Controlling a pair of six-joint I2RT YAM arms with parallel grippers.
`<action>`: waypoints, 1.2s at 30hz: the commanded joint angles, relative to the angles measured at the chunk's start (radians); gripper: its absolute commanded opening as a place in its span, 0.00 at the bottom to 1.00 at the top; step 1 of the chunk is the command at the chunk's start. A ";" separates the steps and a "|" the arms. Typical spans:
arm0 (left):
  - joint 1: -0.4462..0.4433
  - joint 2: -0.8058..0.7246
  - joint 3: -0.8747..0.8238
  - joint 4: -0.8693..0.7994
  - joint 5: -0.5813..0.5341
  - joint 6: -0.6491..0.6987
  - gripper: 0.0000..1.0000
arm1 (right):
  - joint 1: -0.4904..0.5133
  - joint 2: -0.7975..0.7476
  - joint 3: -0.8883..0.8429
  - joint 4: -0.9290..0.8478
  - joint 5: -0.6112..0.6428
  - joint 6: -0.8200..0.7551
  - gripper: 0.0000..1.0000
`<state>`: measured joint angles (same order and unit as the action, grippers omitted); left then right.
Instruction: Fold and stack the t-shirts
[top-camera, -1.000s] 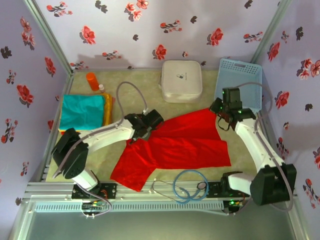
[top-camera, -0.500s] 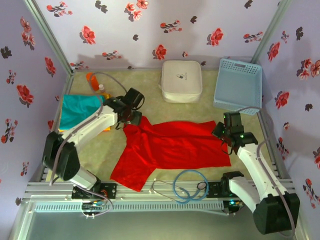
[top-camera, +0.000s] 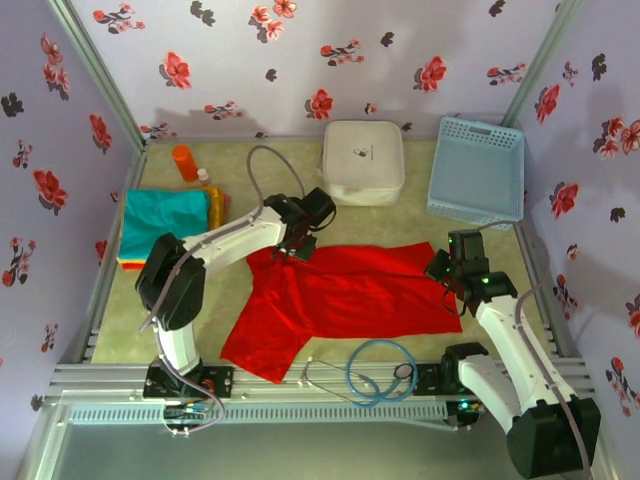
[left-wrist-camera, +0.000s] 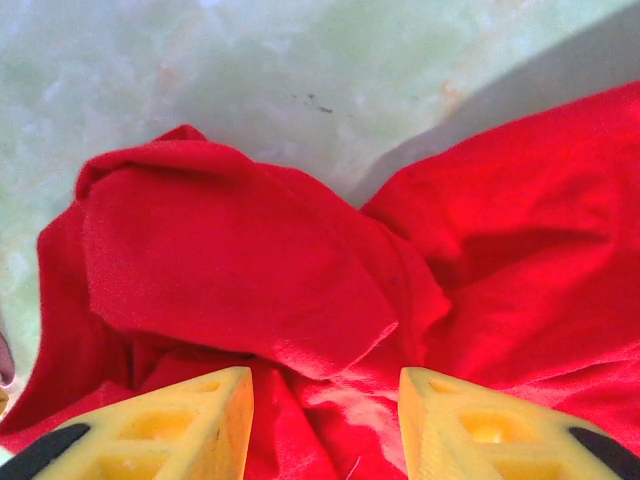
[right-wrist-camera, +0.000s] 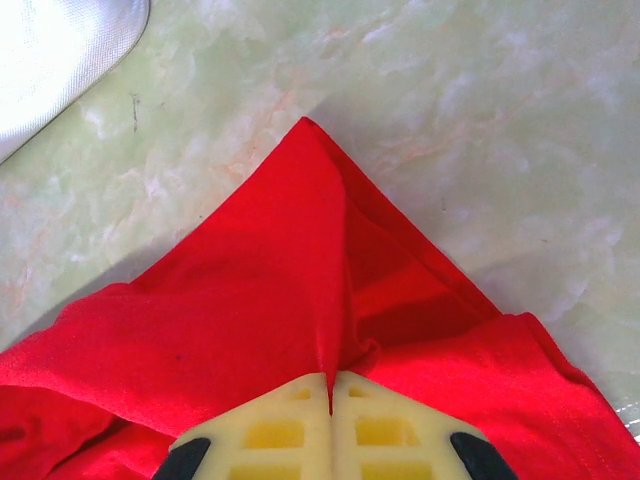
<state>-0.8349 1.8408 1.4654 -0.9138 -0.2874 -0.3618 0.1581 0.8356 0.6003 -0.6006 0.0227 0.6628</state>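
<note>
Red t-shirt (top-camera: 350, 300) lying spread, being handled along its far edge.
The right pincer (right-wrist-camera: 332, 385), fingers together, is pinching its pointed corner, with bare tabletop (right-wrist-camera: 480, 120) lying open beyond; the left pincer (left-wrist-camera: 325, 385), fingers apart, is hovering over a bunched fold, with bare tabletop ahead.

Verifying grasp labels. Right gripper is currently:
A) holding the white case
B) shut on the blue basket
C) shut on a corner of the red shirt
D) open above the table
C: in the right wrist view the right gripper is shut, with a ridge of the red shirt pinched between its jaws.
</note>
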 joint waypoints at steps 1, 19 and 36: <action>-0.010 0.027 0.021 -0.047 -0.063 -0.028 0.41 | 0.004 -0.007 -0.010 -0.013 -0.003 0.011 0.00; -0.032 0.056 0.031 0.016 -0.074 -0.032 0.39 | 0.004 -0.003 -0.014 -0.015 0.002 0.007 0.00; -0.021 0.070 0.002 0.078 -0.049 -0.058 0.38 | 0.004 -0.001 0.003 -0.033 0.013 0.002 0.00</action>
<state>-0.8619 1.8980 1.4765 -0.8398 -0.3397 -0.3946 0.1581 0.8360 0.6003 -0.6052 0.0231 0.6643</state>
